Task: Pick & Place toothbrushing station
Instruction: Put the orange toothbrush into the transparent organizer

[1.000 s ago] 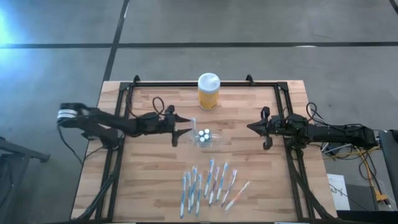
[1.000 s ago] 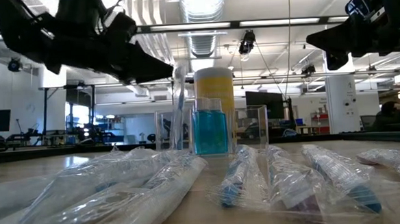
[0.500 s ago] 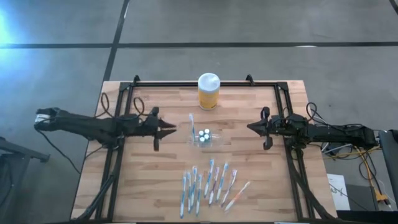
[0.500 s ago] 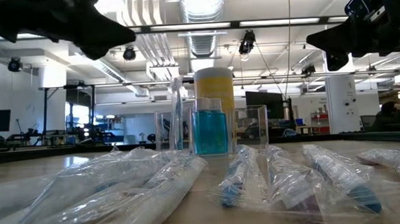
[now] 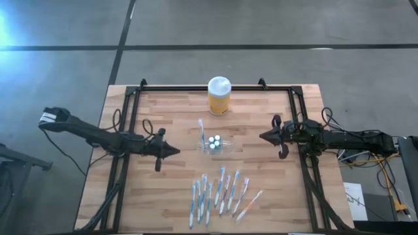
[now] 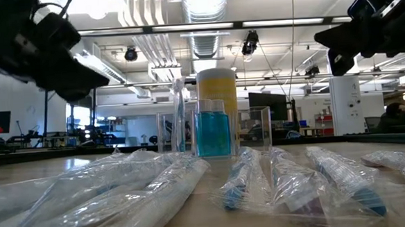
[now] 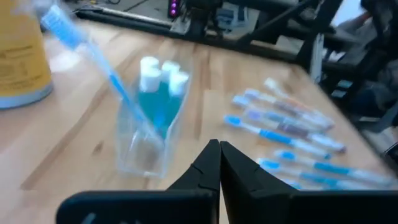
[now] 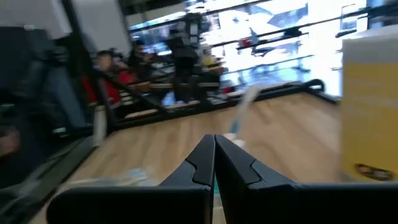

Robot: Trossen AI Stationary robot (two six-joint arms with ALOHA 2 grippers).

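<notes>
The toothbrushing station (image 5: 213, 144), a small see-through holder, stands on its base mid-table. In it are a blue fill with white caps (image 7: 159, 73) and a blue toothbrush (image 7: 93, 59) that leans against its rim. My left gripper (image 5: 175, 151) hovers shut to the station's left, a little nearer the table's front edge, with nothing in it; its fingers (image 7: 219, 163) meet in the left wrist view. Shut and holding nothing as well, my right gripper (image 5: 261, 136) hangs to the station's right. The low view shows the station (image 6: 214, 130) between the two arms.
A yellow jar with a white lid (image 5: 219, 96) stands behind the station near the far edge. Several wrapped toothbrushes (image 5: 221, 193) lie in a row toward the front edge. Bare wood (image 5: 163, 189) lies at the front left.
My left gripper has drawn back from the station toward the table's left and near edges and has shut its fingers. The toothbrush stays standing in the station. My right arm has kept still.
</notes>
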